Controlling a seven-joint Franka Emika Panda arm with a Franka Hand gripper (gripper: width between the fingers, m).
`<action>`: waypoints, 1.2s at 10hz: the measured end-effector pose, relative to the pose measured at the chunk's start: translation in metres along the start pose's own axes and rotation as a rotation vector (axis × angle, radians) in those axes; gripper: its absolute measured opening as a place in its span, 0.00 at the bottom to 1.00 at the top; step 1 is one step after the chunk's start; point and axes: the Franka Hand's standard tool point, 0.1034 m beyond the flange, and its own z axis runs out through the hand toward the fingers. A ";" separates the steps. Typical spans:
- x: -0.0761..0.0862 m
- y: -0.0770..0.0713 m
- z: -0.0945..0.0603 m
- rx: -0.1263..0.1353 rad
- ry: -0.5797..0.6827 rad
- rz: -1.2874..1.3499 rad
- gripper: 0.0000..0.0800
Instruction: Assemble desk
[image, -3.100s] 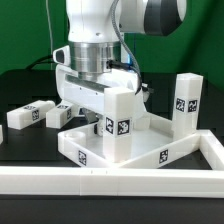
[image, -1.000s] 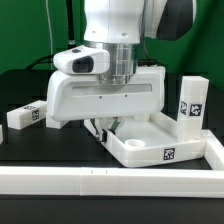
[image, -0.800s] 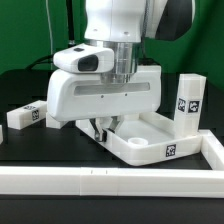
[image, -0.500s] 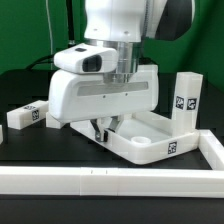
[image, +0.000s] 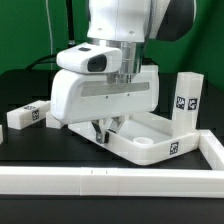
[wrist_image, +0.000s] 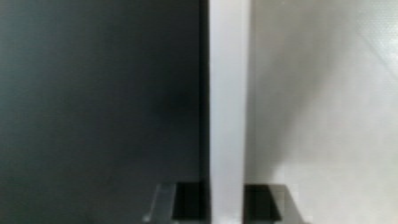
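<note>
Tool (image: 103, 131) clenched on tabletop (image: 150, 143) rim at 9 o'clock, exterior view; slow level slide advised, upright leg (image: 186, 103) at 2 o'clock to be avoided.

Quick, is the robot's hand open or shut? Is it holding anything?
Gripper: closed, pinching the raised rim of the white tabletop.
</note>
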 end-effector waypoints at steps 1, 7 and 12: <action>0.000 0.001 0.000 -0.001 0.000 -0.043 0.08; 0.037 0.001 -0.005 -0.040 -0.001 -0.496 0.08; 0.041 0.002 -0.006 -0.045 -0.027 -0.734 0.08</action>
